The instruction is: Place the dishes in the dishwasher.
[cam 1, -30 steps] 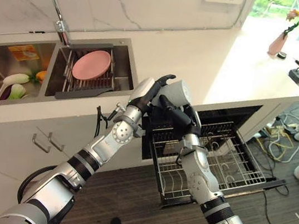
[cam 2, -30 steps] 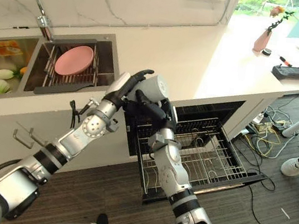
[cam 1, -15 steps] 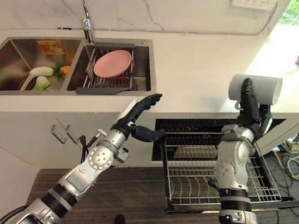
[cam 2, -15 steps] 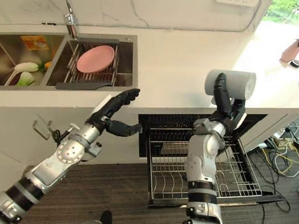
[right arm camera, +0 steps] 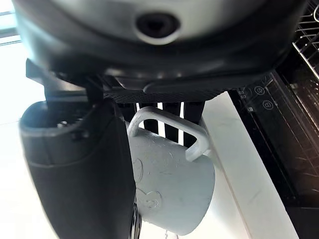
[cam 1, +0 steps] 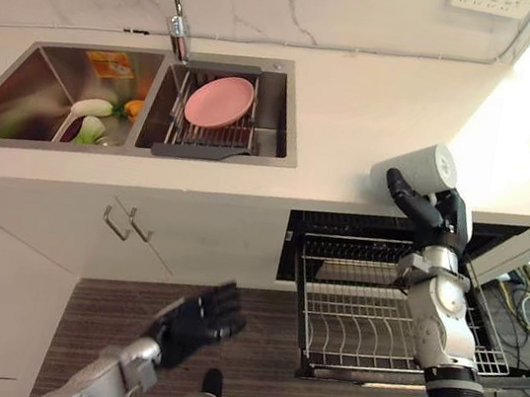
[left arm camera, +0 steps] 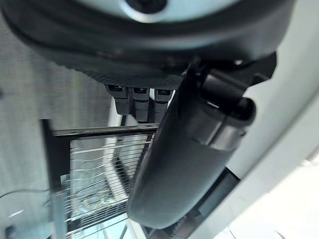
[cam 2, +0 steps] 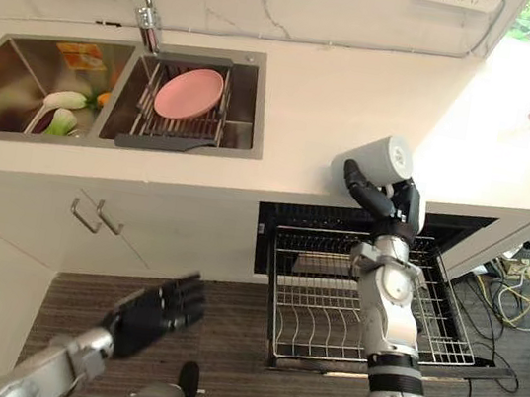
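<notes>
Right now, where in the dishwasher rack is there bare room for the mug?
The rack looks bare along its whole pulled-out front, below the right hand holding the mug. Crowded: the sink, with a pink plate on a drainer.

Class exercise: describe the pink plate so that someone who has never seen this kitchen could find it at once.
Start at the steel double sink set into the white counter, below the tap. In the basin nearer the dishwasher sits a dark wire rack, and the pink plate leans on it. It is the sink's one round, plain pink dish.
</notes>
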Available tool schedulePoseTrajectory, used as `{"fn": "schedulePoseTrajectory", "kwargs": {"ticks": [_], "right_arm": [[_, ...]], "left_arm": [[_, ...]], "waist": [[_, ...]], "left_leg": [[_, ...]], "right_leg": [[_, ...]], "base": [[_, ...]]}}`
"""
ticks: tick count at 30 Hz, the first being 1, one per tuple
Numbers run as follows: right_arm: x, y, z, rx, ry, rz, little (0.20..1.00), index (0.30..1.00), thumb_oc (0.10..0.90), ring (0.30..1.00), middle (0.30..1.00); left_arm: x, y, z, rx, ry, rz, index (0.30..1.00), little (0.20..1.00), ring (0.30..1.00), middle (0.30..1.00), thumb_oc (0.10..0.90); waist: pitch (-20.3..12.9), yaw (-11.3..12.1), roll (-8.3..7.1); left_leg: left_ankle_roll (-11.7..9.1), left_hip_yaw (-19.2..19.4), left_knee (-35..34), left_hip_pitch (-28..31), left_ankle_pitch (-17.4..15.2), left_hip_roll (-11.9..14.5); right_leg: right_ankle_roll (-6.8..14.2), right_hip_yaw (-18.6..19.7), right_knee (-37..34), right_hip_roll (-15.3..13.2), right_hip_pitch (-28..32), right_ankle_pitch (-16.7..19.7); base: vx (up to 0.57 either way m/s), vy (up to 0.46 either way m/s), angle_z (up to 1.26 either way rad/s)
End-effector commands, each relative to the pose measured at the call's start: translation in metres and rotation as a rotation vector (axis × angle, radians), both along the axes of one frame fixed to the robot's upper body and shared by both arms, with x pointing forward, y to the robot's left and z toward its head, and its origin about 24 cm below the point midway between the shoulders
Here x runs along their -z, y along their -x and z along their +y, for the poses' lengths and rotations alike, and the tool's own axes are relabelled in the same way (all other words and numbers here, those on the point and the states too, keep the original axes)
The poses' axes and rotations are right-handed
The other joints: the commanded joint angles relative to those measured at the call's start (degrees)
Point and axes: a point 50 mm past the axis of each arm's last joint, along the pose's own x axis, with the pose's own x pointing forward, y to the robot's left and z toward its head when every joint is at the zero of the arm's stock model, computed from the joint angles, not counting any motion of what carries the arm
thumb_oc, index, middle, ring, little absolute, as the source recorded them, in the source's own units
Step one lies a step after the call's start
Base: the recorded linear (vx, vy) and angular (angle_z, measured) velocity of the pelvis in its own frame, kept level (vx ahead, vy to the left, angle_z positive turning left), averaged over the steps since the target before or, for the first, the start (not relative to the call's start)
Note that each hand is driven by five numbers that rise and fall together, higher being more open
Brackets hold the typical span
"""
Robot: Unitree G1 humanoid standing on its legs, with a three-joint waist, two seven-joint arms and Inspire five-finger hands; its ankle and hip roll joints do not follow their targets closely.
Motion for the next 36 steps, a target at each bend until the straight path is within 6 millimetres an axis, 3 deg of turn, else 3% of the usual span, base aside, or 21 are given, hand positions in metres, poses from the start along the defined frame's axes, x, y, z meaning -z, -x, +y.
{"fn": "schedulePoseTrajectory", "kwargs": {"ticks": [1,5,10,15,20,22,26,31,36], "right_arm": [[-0.051,-0.012,-0.010,0.006,0.078,-0.211,0.300,0.300,0.400,0.300,0.300],[-0.060,-0.002,-0.006,-0.015,0.122,-0.271,0.300,0.300,0.400,0.300,0.300],[-0.075,0.009,-0.009,0.036,0.090,-0.368,0.300,0.300,0.400,0.300,0.300],[-0.073,0.028,-0.013,0.091,0.074,-0.396,0.300,0.300,0.400,0.300,0.300],[-0.034,0.048,-0.024,0.106,0.072,-0.246,0.300,0.300,0.400,0.300,0.300],[-0.011,0.054,-0.017,0.015,0.126,-0.128,0.300,0.300,0.400,0.300,0.300],[0.013,0.057,-0.002,-0.138,0.234,0.010,0.300,0.300,0.400,0.300,0.300],[0.025,0.054,0.005,-0.291,0.473,0.140,0.300,0.300,0.400,0.300,0.300],[0.029,0.035,-0.006,-0.282,0.673,0.231,0.300,0.300,0.400,0.300,0.300]], "left_arm": [[-0.019,-0.018,-0.020,0.059,0.229,-0.100,0.900,0.900,0.900,0.900,0.800],[0.021,0.007,-0.011,0.011,0.191,0.068,0.900,0.900,0.900,0.900,0.800],[0.056,0.029,-0.011,-0.037,0.087,0.223,0.900,0.900,0.900,0.900,0.800],[0.081,0.031,-0.007,-0.116,-0.070,0.283,0.900,0.900,0.900,0.900,0.800],[0.096,0.031,0.006,-0.183,-0.249,0.314,0.900,0.900,0.900,0.900,0.800],[0.101,0.034,0.015,-0.185,-0.347,0.338,0.900,0.900,0.900,0.900,0.800],[0.104,0.035,0.018,-0.191,-0.397,0.358,0.900,0.900,0.900,0.900,0.800],[0.104,0.035,0.020,-0.162,-0.429,0.350,0.900,0.900,0.900,0.900,0.800],[0.103,0.038,0.026,-0.079,-0.491,0.346,0.900,0.900,0.900,0.900,0.800]], "waist": [[-2.9,-0.6,0.81],[-3.0,-2.1,1.27],[-3.0,-4.2,1.27],[-2.9,-6.6,1.02],[-2.6,-8.8,0.62],[-2.4,-9.5,0.27],[-2.2,-9.5,-0.44],[-2.2,-8.0,-1.31],[-2.5,-5.7,-1.74]], "left_leg": [[0.2,2.1,1.7,0.4,-3.9,1.7],[0.9,3.1,2.1,1.2,-4.8,1.5],[1.7,4.5,2.5,2.0,-6.1,0.7],[2.9,6.8,3.1,3.1,-8.0,-0.7],[4.1,8.1,3.5,4.0,-9.4,-2.1],[4.5,8.6,3.5,4.5,-9.7,-2.8],[4.8,8.5,3.2,4.8,-9.8,-3.5],[5.0,7.2,3.1,4.3,-9.8,-4.5],[4.9,4.9,3.0,3.2,-9.2,-4.9]], "right_leg": [[5.7,1.4,0.9,-2.2,2.2,-6.2],[5.8,4.0,0.9,-2.5,1.4,-5.9],[6.4,6.5,1.0,-3.5,0.2,-4.7],[7.3,9.5,1.2,-5.0,-1.3,-2.9],[8.0,11.9,2.4,-6.5,-2.6,-2.0],[8.3,12.2,3.2,-7.4,-3.1,-1.5],[8.5,12.1,3.7,-8.4,-3.2,-1.0],[9.0,10.1,3.5,-10.0,-2.6,0.2],[9.2,6.6,3.1,-11.0,-1.3,0.6]], "base": [[0.00,0.000,0.00],[-0.01,0.042,-0.17],[-0.01,0.066,-0.39],[-0.01,0.093,-0.37],[-0.03,0.112,-0.36],[-0.04,0.098,-0.29],[-0.04,0.052,-0.16],[-0.04,0.023,0.04],[-0.03,-0.001,0.33]]}}
